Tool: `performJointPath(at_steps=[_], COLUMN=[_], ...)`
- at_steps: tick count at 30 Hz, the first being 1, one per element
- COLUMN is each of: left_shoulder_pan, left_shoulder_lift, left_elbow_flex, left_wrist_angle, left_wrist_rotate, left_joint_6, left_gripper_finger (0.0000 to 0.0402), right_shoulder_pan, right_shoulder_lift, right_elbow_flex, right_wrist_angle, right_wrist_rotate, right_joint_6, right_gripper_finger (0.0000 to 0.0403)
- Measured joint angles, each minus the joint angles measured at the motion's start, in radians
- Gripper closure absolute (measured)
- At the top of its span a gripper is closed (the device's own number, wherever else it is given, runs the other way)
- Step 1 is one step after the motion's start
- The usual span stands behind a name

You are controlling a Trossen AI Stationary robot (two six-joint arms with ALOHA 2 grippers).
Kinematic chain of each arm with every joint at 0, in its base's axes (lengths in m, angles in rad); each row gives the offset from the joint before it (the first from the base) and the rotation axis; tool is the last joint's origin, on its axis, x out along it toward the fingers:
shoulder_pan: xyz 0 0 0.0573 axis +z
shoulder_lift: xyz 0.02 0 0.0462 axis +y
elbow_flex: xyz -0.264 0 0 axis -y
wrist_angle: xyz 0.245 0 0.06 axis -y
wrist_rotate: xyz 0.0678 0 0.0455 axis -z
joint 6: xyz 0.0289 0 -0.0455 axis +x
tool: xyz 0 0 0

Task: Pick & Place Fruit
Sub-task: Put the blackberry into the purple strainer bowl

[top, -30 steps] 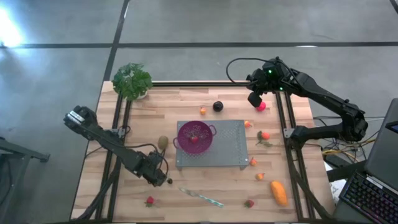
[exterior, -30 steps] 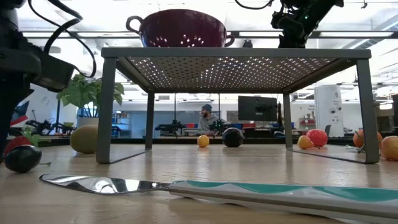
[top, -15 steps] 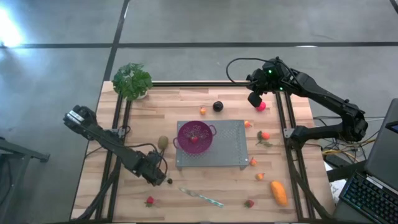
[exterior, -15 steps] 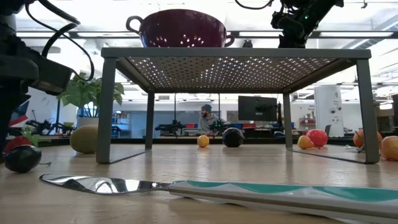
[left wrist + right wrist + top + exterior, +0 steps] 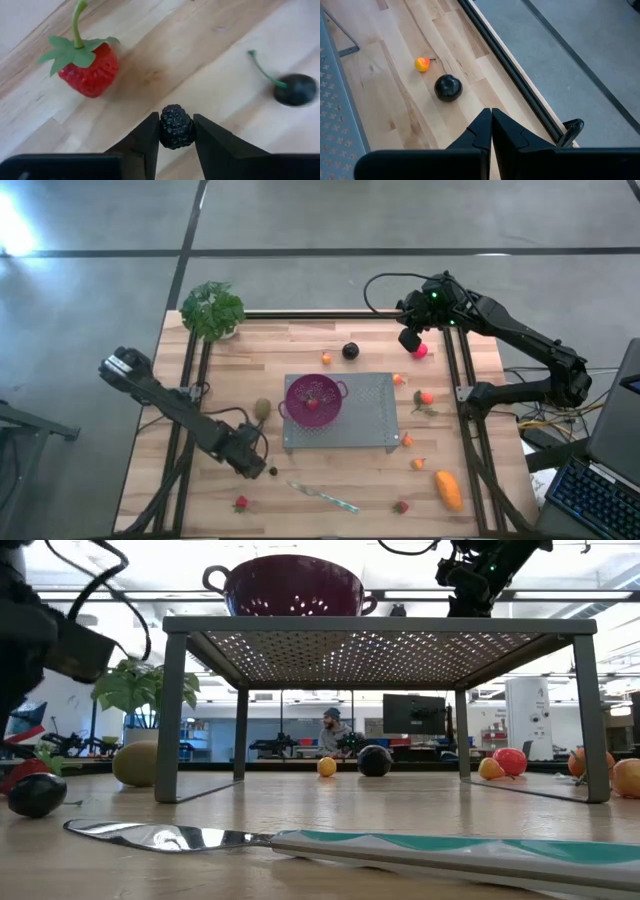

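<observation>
Blackberry (image 5: 176, 126) between left gripper (image 5: 176, 131) jaws

Both arms are dark, near-black, built of chunky jointed segments with black cables looping off them. The right arm (image 5: 500, 325) carries a small green light near its wrist and a cable arching over it at the bench's far edge. The left gripper (image 5: 176, 131) has two matte black, wedge-shaped fingers with flat inner faces.

Dark cherry (image 5: 296, 90) blurred — knife (image 5: 400, 845) cut off by edge.
</observation>
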Motion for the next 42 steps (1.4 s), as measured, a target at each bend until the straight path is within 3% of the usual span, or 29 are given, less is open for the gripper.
performJointPath(at_steps=[8, 23, 29, 33, 37, 42], left_shoulder_pan=[-0.005, -0.005, -0.004, 0.007, 0.048, 0.126], left_shoulder_lift=[-0.120, -0.374, -0.444, -0.443, -0.415, -0.366], left_elbow_flex=[0.070, 0.152, 0.248, 0.316, 0.371, 0.437], left_wrist_angle=[-0.114, -0.148, -0.145, -0.113, -0.057, -0.047], left_wrist_rotate=[-0.029, -0.339, -0.565, -0.685, -0.697, -0.666], left_joint_6=[0.043, 0.270, 0.476, 0.690, 0.901, 1.017], left_gripper_finger=[0.0297, 0.0294, 0.0289, 0.0289, 0.0289, 0.0289], right_shoulder_pan=[0.000, 0.000, 0.000, 0.000, 0.000, 0.000], right_shoulder_lift=[0.000, 0.000, 0.000, 0.000, 0.000, 0.000], right_elbow_flex=[0.000, 0.000, 0.000, 0.000, 0.000, 0.000], right_wrist_angle=[0.000, 0.000, 0.001, 0.005, 0.007, 0.007], right_wrist_rotate=[0.000, 0.000, 0.000, 0.000, 0.000, 0.000], right_joint_6=[0.000, 0.005, 0.008, 0.008, 0.010, 0.019], right_gripper_finger=[0.0394, 0.0394, 0.0394, 0.0394, 0.0394, 0.0394])
